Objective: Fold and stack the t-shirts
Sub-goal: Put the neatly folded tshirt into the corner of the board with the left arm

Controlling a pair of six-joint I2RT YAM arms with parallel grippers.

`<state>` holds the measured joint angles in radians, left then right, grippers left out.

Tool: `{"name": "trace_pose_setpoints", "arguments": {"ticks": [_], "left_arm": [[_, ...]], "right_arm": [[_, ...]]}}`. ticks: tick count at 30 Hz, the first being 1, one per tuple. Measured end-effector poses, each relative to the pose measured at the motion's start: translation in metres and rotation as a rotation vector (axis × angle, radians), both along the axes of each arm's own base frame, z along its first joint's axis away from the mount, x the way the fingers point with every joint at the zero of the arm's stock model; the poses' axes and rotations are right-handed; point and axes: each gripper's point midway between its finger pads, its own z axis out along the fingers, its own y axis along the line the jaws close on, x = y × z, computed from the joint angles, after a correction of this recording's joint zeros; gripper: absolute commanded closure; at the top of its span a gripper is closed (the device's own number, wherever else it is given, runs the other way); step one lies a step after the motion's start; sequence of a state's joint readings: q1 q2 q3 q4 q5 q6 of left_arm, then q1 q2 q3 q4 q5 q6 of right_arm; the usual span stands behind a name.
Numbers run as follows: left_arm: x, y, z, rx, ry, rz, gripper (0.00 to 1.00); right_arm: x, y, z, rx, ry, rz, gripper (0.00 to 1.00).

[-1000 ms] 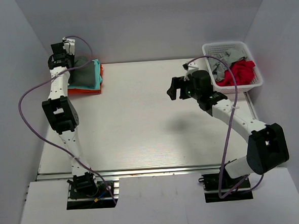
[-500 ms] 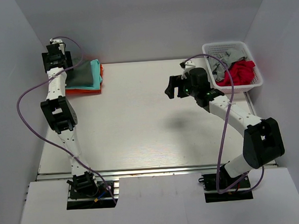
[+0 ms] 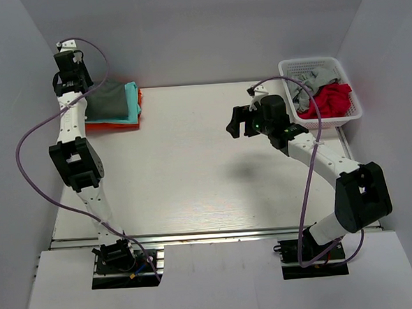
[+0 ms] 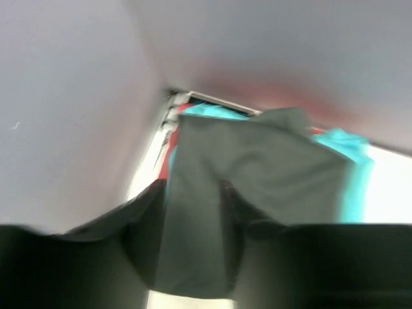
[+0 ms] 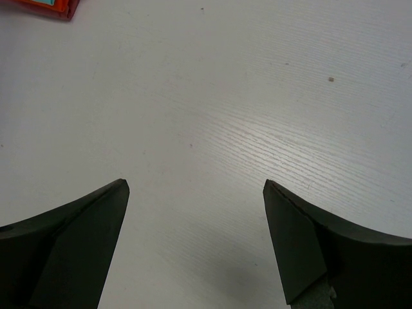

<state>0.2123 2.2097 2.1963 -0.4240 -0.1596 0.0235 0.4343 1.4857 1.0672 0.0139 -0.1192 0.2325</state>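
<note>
At the far left, the left gripper (image 3: 70,73) hangs near the stack. Its wrist view is blurred, but its jaws stand slightly open. The charcoal t-shirt (image 3: 109,103) lies on top of the teal t-shirt (image 3: 132,103) and the orange t-shirt (image 3: 113,124). The right gripper (image 3: 238,124), jaws wide apart and empty, is over the table (image 3: 179,170).

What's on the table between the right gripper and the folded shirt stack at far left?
Nothing: the top view shows only bare white tabletop between the open right gripper and the stack of folded t-shirts, charcoal over teal and orange.
</note>
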Motion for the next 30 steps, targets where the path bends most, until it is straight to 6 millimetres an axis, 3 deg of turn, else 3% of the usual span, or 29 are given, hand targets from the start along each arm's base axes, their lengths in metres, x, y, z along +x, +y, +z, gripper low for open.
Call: {"name": "trace_pose_setpoints", "arguments": {"ticks": [1,3,4,8,10,18,21,28,30], "left_arm": [[0.001,-0.007,0.005,-0.011,-0.017,-0.034,0.83],[0.005,-0.017,0.010,-0.040,-0.046,-0.082,0.98],[0.008,-0.022,0.011,-0.059,-0.056,-0.106,1.00],[0.028,-0.024,0.011,-0.095,-0.096,-0.150,1.00],[0.036,-0.021,-0.007,-0.121,-0.086,-0.155,1.00],[0.055,0.005,-0.131,-0.251,0.030,-0.113,1.00],[0.056,0.016,-0.167,-0.287,0.054,-0.092,1.00],[0.063,0.018,-0.164,-0.337,-0.006,-0.147,1.00],[0.063,0.015,-0.164,-0.345,-0.014,-0.164,0.92]], "right_arm": [[-0.001,0.000,-0.001,-0.002,0.003,0.000,0.09],[-0.001,0.000,-0.002,-0.003,0.005,0.000,0.09],[-0.001,0.000,-0.002,-0.003,0.004,0.000,0.09],[-0.001,0.000,-0.002,-0.005,0.002,0.002,0.09],[0.000,-0.001,-0.003,-0.008,0.002,0.003,0.09],[0.004,0.000,-0.026,-0.045,0.052,0.005,0.09],[0.008,0.002,-0.036,-0.061,0.077,0.008,0.09],[0.009,0.003,-0.044,-0.077,0.111,0.013,0.09],[0.009,0.003,-0.043,-0.076,0.109,0.015,0.09]]}}
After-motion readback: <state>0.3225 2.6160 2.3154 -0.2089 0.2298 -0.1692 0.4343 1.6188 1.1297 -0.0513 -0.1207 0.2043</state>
